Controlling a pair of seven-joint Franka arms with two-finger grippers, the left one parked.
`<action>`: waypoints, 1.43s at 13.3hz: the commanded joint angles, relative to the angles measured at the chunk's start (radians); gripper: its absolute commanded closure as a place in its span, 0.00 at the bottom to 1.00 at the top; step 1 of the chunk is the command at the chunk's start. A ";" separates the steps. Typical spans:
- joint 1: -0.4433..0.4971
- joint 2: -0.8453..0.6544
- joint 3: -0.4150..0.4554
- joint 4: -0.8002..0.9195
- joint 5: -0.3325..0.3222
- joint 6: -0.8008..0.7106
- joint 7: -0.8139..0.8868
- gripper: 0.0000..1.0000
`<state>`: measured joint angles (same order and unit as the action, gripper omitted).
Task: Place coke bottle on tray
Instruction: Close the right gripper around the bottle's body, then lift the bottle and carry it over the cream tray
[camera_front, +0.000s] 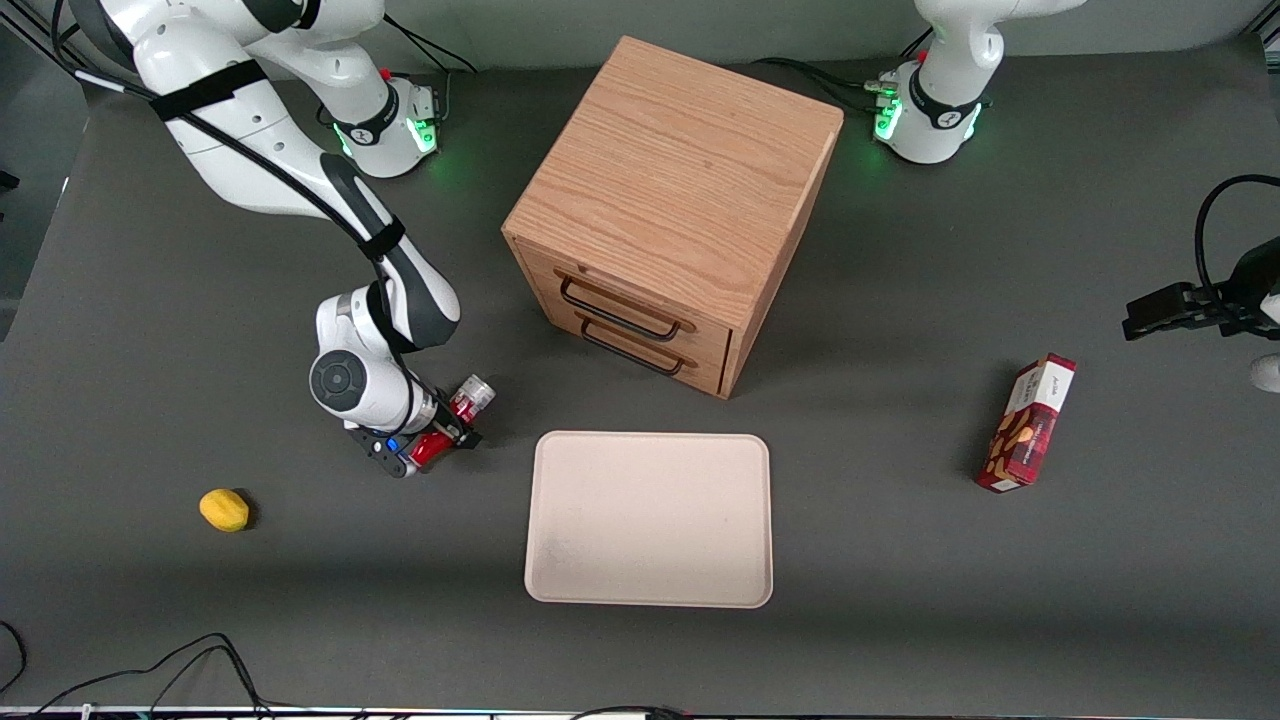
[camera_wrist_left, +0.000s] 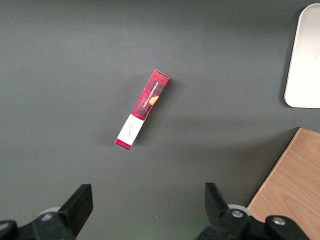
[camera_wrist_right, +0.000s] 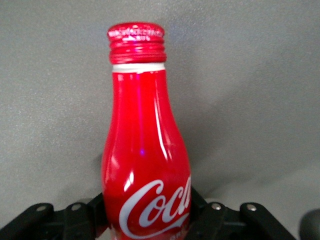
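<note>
The coke bottle (camera_front: 432, 447) is red with a silvery-clear base end (camera_front: 478, 392). It lies on the table, between the closing fingers of my right gripper (camera_front: 445, 432). In the right wrist view the bottle (camera_wrist_right: 145, 150) shows its red cap, neck and white script logo. There the gripper (camera_wrist_right: 148, 217) has its black fingers (camera_wrist_right: 200, 212) on both sides of the body, still closing on it. The beige tray (camera_front: 650, 540) lies flat beside the gripper, toward the parked arm's end, with a short gap between them. The tray's edge also shows in the left wrist view (camera_wrist_left: 305, 60).
A wooden drawer cabinet (camera_front: 680, 200) stands farther from the front camera than the tray. A red snack box (camera_front: 1028, 423) lies toward the parked arm's end and shows in the left wrist view (camera_wrist_left: 142, 109). A small yellow fruit (camera_front: 224, 510) lies toward the working arm's end.
</note>
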<state>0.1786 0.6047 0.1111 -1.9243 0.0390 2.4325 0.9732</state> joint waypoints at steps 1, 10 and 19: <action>0.007 -0.051 -0.002 0.007 -0.025 -0.045 0.007 1.00; 0.007 -0.145 0.028 0.485 -0.059 -0.533 -0.355 1.00; 0.064 0.407 0.145 0.939 -0.057 -0.310 -0.389 1.00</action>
<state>0.2227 0.8728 0.2484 -1.0915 -0.0095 2.0724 0.6041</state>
